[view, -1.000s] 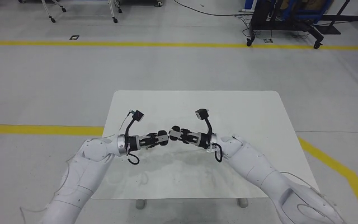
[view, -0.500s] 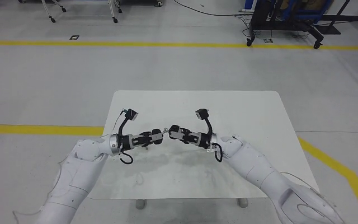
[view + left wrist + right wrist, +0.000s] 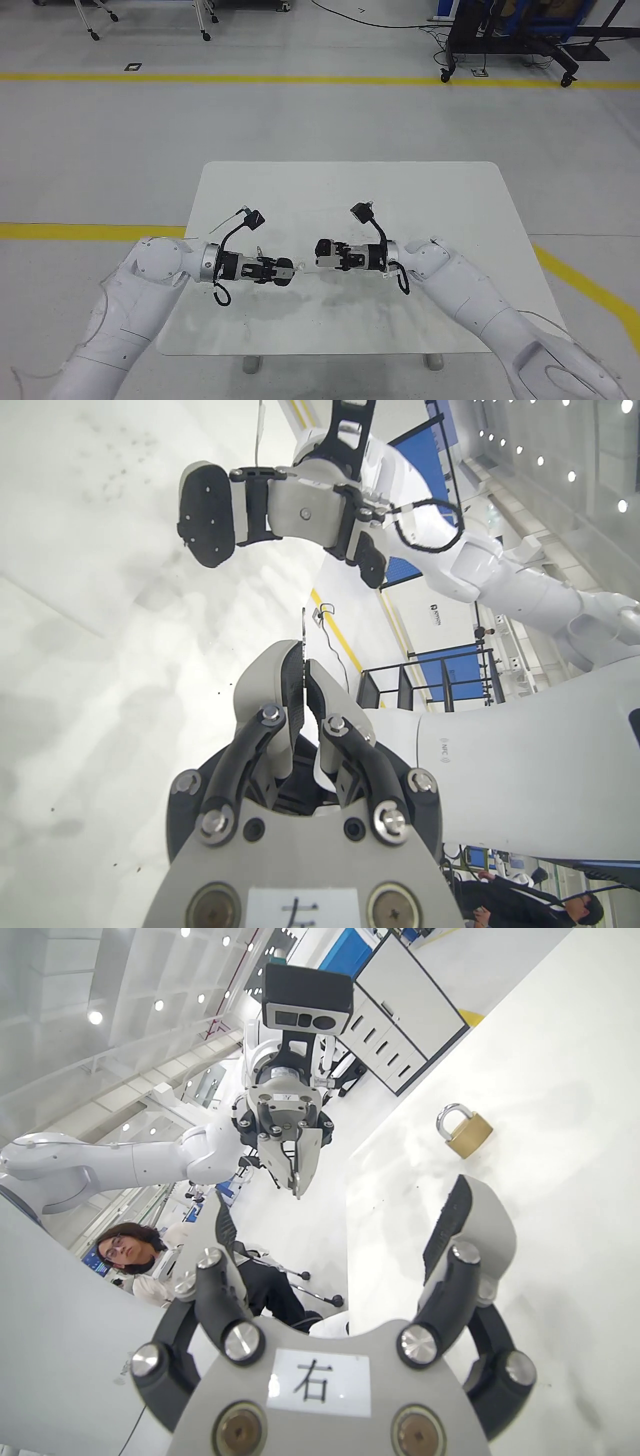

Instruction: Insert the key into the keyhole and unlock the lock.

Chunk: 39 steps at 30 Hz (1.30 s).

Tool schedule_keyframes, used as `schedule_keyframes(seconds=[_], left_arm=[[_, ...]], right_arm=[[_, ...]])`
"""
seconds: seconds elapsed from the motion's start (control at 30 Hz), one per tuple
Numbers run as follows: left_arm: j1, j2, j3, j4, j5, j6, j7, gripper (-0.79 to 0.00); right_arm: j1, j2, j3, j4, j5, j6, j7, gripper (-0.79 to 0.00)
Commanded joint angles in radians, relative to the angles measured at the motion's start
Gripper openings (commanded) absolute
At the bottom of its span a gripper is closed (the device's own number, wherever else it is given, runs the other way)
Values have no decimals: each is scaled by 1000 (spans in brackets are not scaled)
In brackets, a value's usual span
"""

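A brass padlock (image 3: 465, 1130) with a silver shackle lies on the white table (image 3: 550, 1078), beyond my right gripper (image 3: 340, 1208). That gripper is open, its fingers wide apart with nothing between them. My left gripper (image 3: 304, 660) is shut on a thin metal key (image 3: 303, 630), seen edge-on and sticking out past the fingertips. From above, the left gripper (image 3: 287, 270) and the right gripper (image 3: 322, 250) face each other over the table's middle front, a short gap between them. The right wrist view has the left gripper (image 3: 295, 1178) off the table's edge side, apart from the padlock.
The white table (image 3: 440, 190) is bare around the arms, with free room at the back and on both sides. Its front edge runs close below the two forearms. A grey cabinet (image 3: 400, 1028) stands off to the left of the table.
The two grippers, tip to tip a second ago, have drawn apart. Both have shifted toward the table's front, the left one farther forward.
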Motion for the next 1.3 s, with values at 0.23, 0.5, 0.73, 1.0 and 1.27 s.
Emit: schedule_keyframes(seconds=[0.23, 0.5, 0.73, 1.0, 1.27], left_arm=[[-26, 25, 75, 10, -10, -22, 22, -785], [-49, 42, 127, 24, -23, -45, 45, -785], [-68, 54, 166, 32, -39, -56, 56, -785], [-89, 64, 197, 44, -55, -67, 67, -785], [-104, 77, 180, 75, -119, -82, 83, 0]], right_arm=[[-3, 7, -1, -31, 29, 81, 104, -606], [5, -8, -21, -27, 32, 111, 132, -606], [16, -24, -39, -13, 46, 115, 150, -656], [23, -29, -57, -15, 60, 122, 157, -785], [20, -14, -38, -16, 70, 75, 110, -785]])
